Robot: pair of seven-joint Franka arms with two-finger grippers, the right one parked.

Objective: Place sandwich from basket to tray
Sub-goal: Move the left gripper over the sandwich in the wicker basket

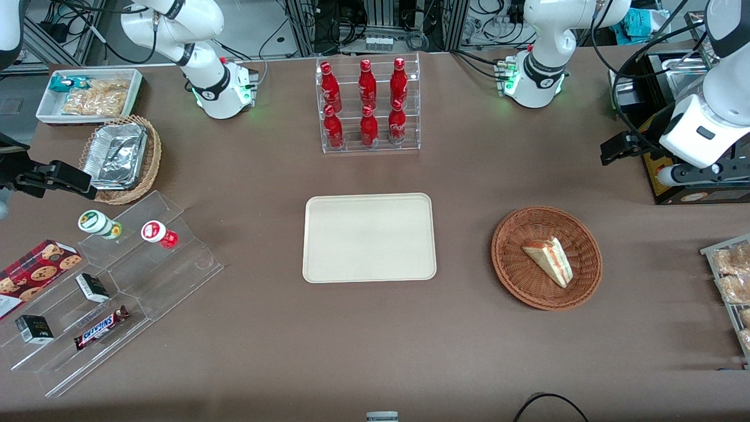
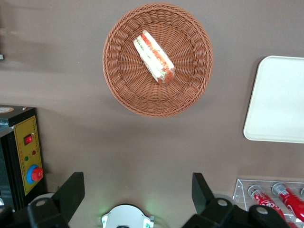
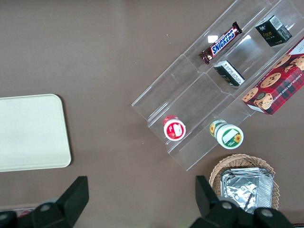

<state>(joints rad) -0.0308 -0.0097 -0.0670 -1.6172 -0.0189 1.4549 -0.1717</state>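
Observation:
The sandwich (image 1: 549,259), a white-bread wedge with red-orange and green filling, lies in the round reddish-brown wicker basket (image 1: 515,275). The cream tray (image 1: 369,237) lies empty on the table beside the basket, toward the parked arm's end. My left gripper (image 1: 612,151) is open and empty. It hangs above the table, farther from the front camera than the basket and toward the working arm's end. The left wrist view shows its fingers (image 2: 71,190) wide apart, with the sandwich (image 2: 153,56), the basket (image 2: 128,85) and part of the tray (image 2: 280,99). The tray also shows in the right wrist view (image 3: 31,130).
A clear rack of red bottles (image 1: 368,105) stands farther from the camera than the tray. A black control box (image 1: 691,181) sits under the working arm. A clear stepped stand with snacks (image 1: 117,275), a pale foil-filled basket (image 1: 123,158) and a white bin (image 1: 88,94) lie toward the parked arm's end.

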